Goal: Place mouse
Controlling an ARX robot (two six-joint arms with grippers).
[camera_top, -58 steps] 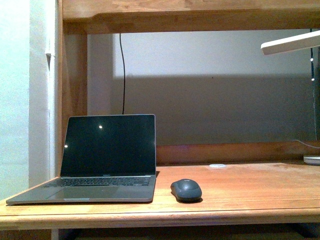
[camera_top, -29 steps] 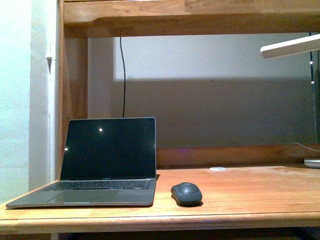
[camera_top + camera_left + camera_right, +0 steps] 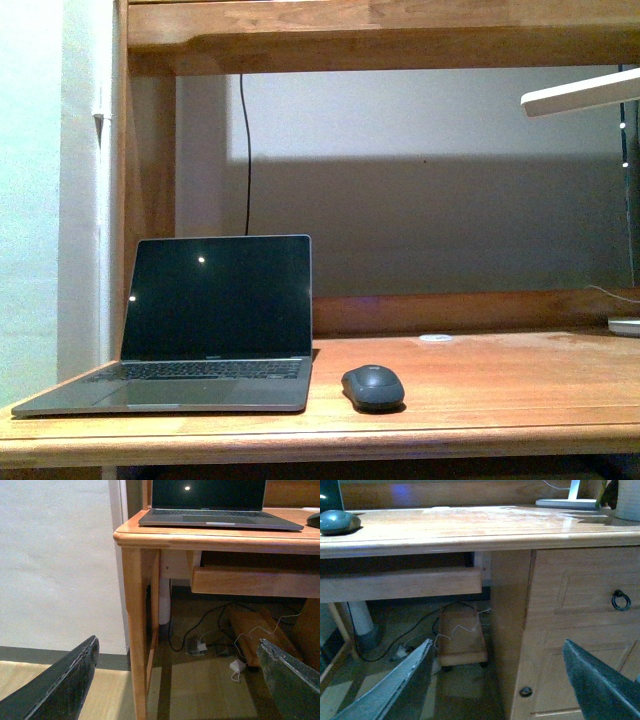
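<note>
I see the mouse (image 3: 373,385) resting on the desk (image 3: 500,385) just beside the laptop (image 3: 215,325), up and ahead of both grippers, which hang below the desk edge. Its long axis probably runs front to back. My right gripper (image 3: 500,680) looks nearer; its jaws are spread wide and empty. The left gripper (image 3: 180,680) is likewise spread, holding nothing.
</note>
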